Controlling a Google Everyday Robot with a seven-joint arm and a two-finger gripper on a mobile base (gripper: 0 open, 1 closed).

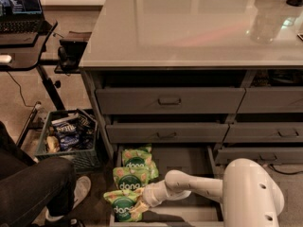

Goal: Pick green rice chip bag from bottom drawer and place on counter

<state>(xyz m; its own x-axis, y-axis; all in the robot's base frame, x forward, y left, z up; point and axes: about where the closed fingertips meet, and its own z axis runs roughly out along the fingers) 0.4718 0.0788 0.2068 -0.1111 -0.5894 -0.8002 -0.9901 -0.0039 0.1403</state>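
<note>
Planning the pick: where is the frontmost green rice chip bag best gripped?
Grip its right edge, coming from the right. The frontmost green rice chip bag stands upright in the bottom drawer, a second bag crowding its rear, and the tool sits at that edge.

Dim warm light; glare on counter [189, 27]; pincer [138, 206] low in shadowed bottom drawer [183, 159].

White arm [199, 186] extended low; gripper [138, 207] at its end, near view's bottom.
</note>
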